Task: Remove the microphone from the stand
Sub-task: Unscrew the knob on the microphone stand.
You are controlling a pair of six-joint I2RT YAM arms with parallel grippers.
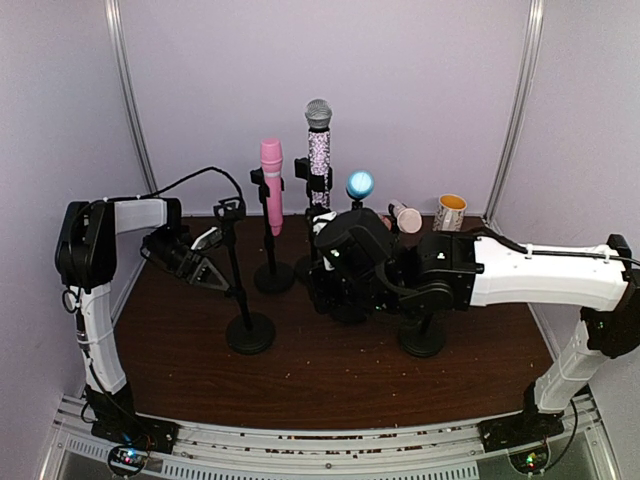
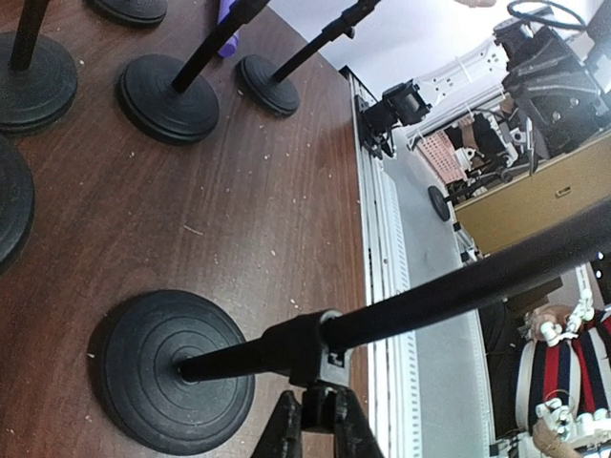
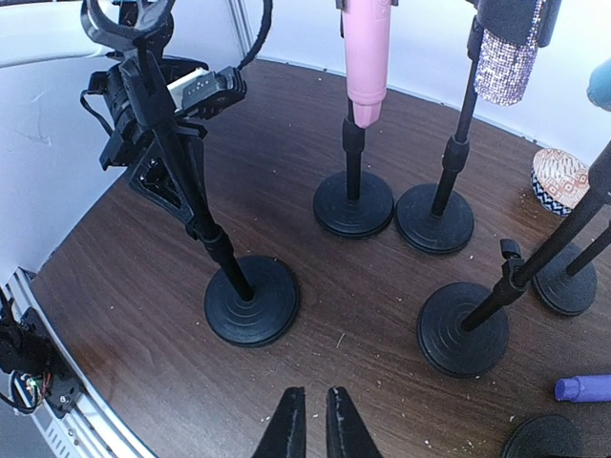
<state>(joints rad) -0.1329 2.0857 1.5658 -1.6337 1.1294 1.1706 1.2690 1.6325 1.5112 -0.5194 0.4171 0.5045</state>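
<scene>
A pink microphone (image 1: 271,185) and a sparkly microphone with a silver head (image 1: 319,140) stand upright in stands at the back; both also show in the right wrist view, pink (image 3: 368,52) and sparkly (image 3: 506,57). A blue-headed microphone (image 1: 359,185) rises behind my right arm. The front stand (image 1: 250,333) has an empty clip (image 1: 229,210). My left gripper (image 2: 320,420) is shut on the knob of that stand's pole collar (image 2: 305,348), seen from above at mid pole (image 1: 218,278). My right gripper (image 3: 313,420) is shut and empty, low over the table right of that stand's base (image 3: 251,301).
Several round black stand bases crowd the table's middle and back (image 3: 462,329). A pinkish microphone (image 1: 405,217) sits in a stand by a patterned cup (image 1: 449,212) at the back right. A purple object (image 3: 582,387) lies on the table near my right gripper. The metal rail runs along the table's near edge (image 2: 382,248).
</scene>
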